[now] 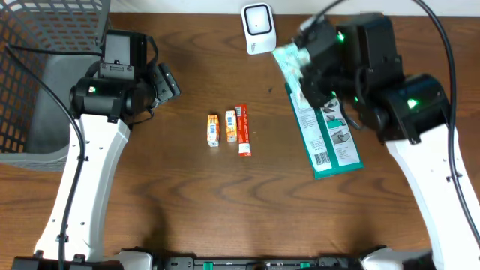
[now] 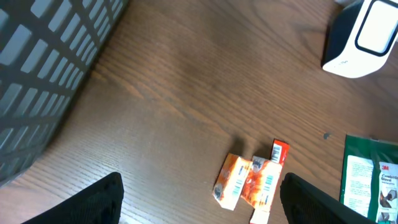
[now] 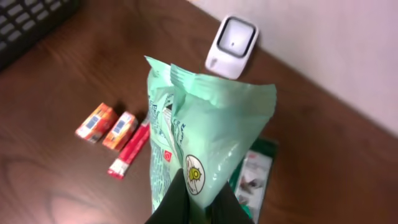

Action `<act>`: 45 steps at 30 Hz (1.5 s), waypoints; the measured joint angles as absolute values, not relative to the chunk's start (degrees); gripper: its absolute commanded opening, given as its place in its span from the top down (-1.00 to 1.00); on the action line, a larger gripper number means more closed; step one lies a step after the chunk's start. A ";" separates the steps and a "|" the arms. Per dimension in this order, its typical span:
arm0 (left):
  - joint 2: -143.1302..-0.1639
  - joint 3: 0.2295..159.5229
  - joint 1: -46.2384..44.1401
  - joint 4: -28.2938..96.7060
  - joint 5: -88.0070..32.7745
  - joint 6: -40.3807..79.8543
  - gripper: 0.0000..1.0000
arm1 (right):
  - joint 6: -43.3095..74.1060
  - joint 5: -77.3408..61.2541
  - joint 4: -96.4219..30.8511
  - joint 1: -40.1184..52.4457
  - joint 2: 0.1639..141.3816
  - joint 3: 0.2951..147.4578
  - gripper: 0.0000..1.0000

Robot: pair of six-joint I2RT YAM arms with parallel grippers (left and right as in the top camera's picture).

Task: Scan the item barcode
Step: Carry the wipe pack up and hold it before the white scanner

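Observation:
My right gripper (image 3: pixel 196 205) is shut on the lower edge of a pale green pouch (image 3: pixel 205 124), which it holds upright above the table. From overhead the pouch (image 1: pixel 289 64) hangs just right of the white barcode scanner (image 1: pixel 258 28) at the table's back edge. The scanner (image 3: pixel 232 46) stands beyond the pouch's top. No barcode on the pouch is visible. My left gripper (image 2: pixel 199 199) is open and empty, hovering over bare wood left of the small boxes; overhead it (image 1: pixel 169 82) sits near the basket.
A dark green flat package (image 1: pixel 330 139) lies on the table under the right arm. Two orange boxes (image 1: pixel 214 129) (image 1: pixel 231 126) and a red tube (image 1: pixel 242 130) lie at mid-table. A grey mesh basket (image 1: pixel 45 67) fills the back left corner.

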State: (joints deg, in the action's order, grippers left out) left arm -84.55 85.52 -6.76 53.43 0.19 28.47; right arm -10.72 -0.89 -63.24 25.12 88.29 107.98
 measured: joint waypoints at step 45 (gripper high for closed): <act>-84.55 85.52 -6.76 53.43 0.19 28.47 -0.64 | -58.17 38.92 -12.12 32.93 155.33 145.38 0.98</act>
